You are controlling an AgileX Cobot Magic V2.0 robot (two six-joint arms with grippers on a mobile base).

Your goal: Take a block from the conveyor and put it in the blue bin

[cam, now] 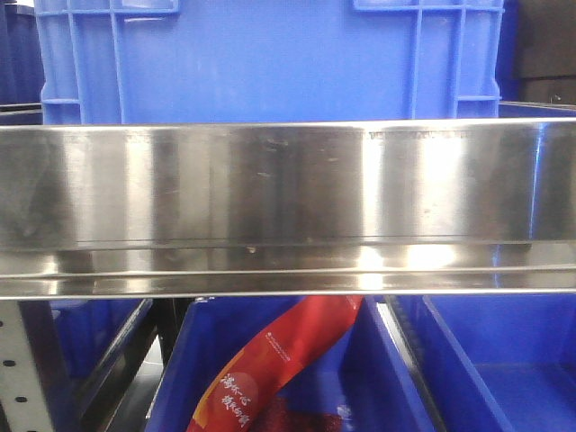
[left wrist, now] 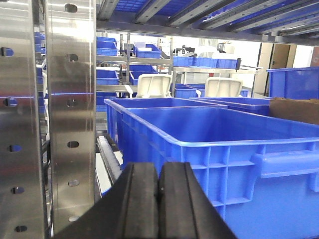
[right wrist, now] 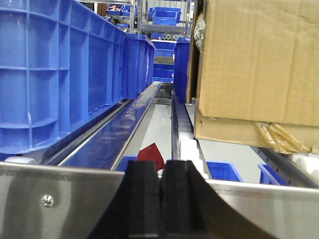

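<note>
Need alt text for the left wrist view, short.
The left gripper, its black pads pressed together and holding nothing, fills the bottom centre. Beyond it sits a large blue bin, apparently empty, with a perforated steel rack post on the left and shelves of more blue bins behind.

Steel shelf rack w/ a polished front rail [cam: 288, 207] running full width across the front view. On the level above the rail sits 1 blue crate [cam: 270, 58], ribbed wall facing the camera. Left wrist view: large open blue bin [left wrist: 219, 149] on the rack beside a perforated steel upright [left wrist: 70, 114]. Right wrist view: blue crates [right wrist: 55, 69] left, cardboard box [right wrist: 259, 64] right on white rollers [right wrist: 188, 147], a gap between the 2 lanes.
</note>
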